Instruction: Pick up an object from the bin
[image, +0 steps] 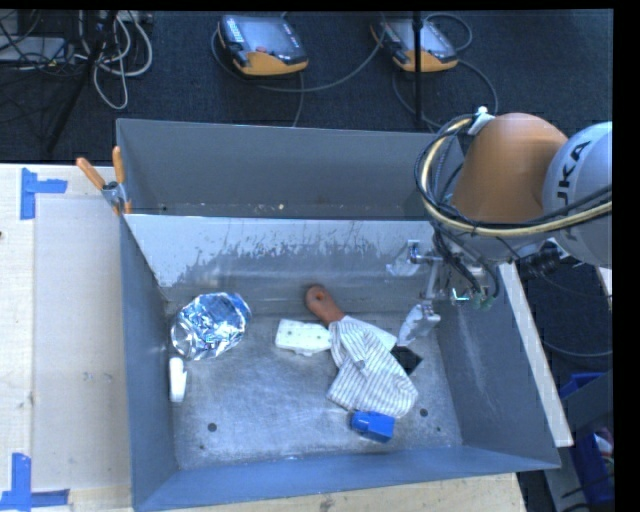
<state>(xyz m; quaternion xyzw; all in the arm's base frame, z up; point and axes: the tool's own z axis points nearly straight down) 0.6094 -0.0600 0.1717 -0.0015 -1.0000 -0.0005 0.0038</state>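
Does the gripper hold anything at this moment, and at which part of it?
Nothing, as far as shows: the gripper hangs at the upper right edge of the striped cloth.

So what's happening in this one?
The arm reaches in from the right, its hand low at the bin's right side, just above a small black thing at the edge of the striped cloth. I see nothing held yet. A white block, a brown handle, a blue piece and a crumpled foil bag lie untouched.
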